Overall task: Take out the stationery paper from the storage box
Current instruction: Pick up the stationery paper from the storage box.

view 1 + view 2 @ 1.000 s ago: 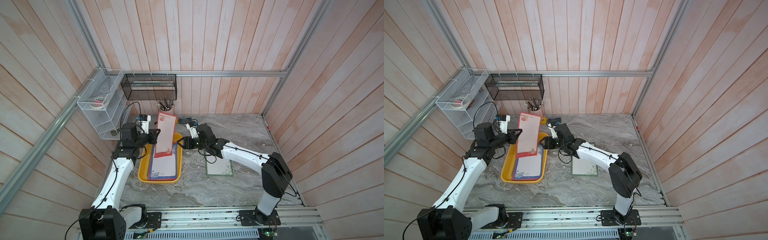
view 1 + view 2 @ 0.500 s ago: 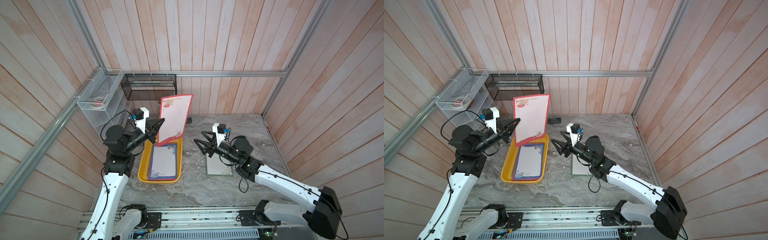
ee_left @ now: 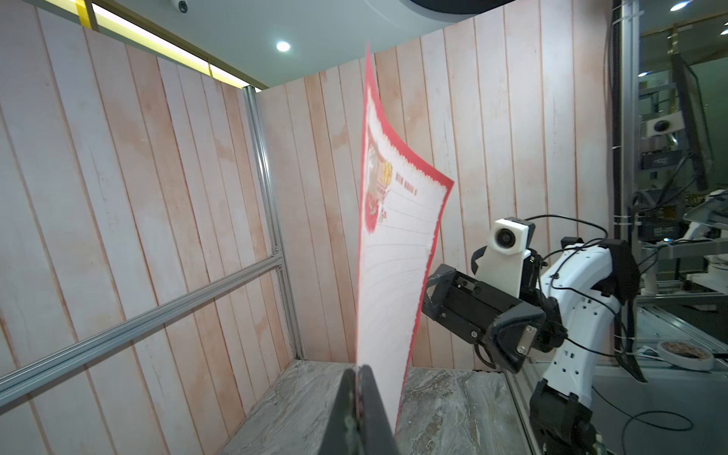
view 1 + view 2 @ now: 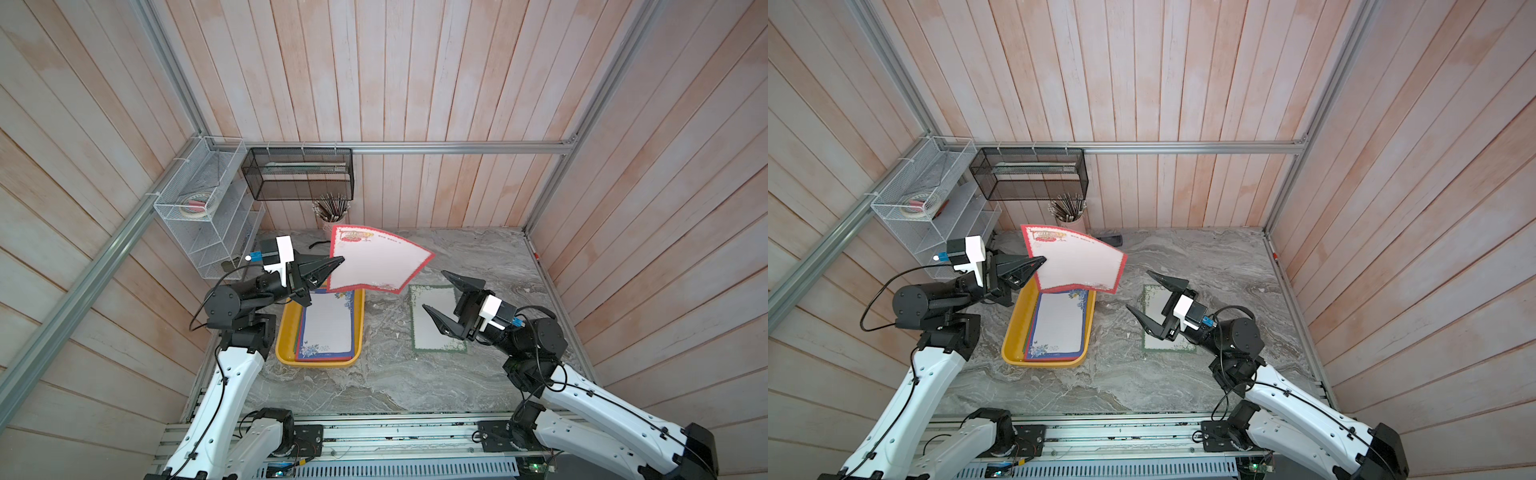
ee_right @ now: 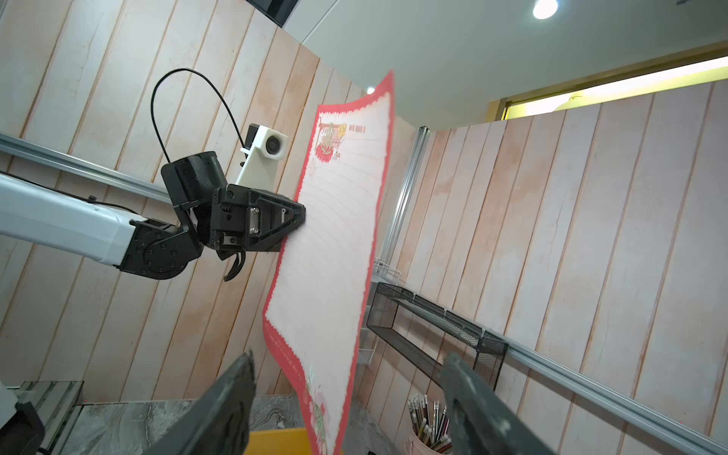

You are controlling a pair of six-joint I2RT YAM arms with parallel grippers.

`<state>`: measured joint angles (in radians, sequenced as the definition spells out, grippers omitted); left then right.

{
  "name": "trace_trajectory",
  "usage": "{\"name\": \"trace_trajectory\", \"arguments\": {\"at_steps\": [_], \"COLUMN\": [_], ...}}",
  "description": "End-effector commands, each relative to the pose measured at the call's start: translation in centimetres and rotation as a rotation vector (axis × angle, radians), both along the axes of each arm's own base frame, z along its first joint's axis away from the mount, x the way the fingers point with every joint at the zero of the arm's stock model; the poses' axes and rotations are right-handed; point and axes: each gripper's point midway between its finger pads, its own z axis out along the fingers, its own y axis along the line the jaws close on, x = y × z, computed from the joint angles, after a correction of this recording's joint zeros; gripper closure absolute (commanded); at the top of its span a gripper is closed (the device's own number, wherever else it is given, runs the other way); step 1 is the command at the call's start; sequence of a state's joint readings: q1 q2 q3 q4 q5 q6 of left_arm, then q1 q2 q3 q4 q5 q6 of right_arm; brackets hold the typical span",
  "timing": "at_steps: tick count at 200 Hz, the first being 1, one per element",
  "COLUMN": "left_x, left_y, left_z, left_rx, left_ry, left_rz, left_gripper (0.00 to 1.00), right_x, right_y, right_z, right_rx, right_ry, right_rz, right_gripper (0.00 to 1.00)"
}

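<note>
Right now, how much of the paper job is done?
Done: one green-bordered sheet lies on the table. In hand: the left claw pinches a red-bordered sheet above the yellow box; the right claw is open, empty. Left: a blue-bordered sheet tops more paper in the box.

The held sheet point(image 4: 374, 266) has a red scalloped border and pale pink ruled centre. The box point(image 4: 316, 363) is yellow; its top sheet point(image 4: 328, 328) blue-edged, floral. The bench point(image 4: 374, 386) is grey marble-veined.

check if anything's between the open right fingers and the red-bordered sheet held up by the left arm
Nothing visible: only open air lies between the spread right fingers and the red-bordered paper sheet, pinched by the left fingers above the yellow plastic tray.
</note>
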<state>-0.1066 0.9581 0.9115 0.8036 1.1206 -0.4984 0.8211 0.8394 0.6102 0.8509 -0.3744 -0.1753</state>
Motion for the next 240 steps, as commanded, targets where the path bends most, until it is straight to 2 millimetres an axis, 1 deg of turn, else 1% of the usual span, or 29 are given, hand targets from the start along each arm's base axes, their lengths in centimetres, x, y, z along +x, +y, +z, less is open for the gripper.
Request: {"name": "trace_trajectory", "arguments": {"at_steps": [1, 20, 38, 80, 116, 167, 240], "left_x": [-2.3, -2.9, -3.3, -3.8, -3.9, -4.0, -4.0], "left_y": [-0.3, -0.3, -0.3, -0.2, -0.3, -0.5, -1.0], "left_z": [0.5, 0.3, 0.2, -0.4, -0.7, -0.9, -1.3], "left_rx": [-0.011, -0.031, -0.042, -0.044, -0.041, -0.043, -0.044], "left_ry": [-0.045, -0.045, -0.038, -0.036, -0.035, -0.037, -0.015], "left_rz": [-0.071, -0.102, -0.120, -0.118, -0.113, -0.115, -0.144], "left_gripper": [1.00, 1.00, 1.00, 1.00, 1.00, 1.00, 1.00], "right_x": [-1.4, -1.5, -1.6, -1.3, -0.9, -0.7, -1.2], "right_y": [-0.1, 0.6, 1.3, 3.0, 3.9, 5.1, 6.5], "right_z": [1.9, 2.5, 2.6, 2.7, 2.8, 2.3, 1.6], "right_rx": [0.012, -0.001, -0.008, -0.022, -0.029, -0.055, -0.096], "right_ry": [-0.090, -0.086, -0.079, -0.047, -0.021, 0.009, 0.001], "right_rz": [0.040, 0.078, 0.119, 0.200, 0.234, 0.279, 0.303], "right_gripper": [0.23, 0.23, 0.23, 0.27, 0.31, 0.37, 0.41]}}
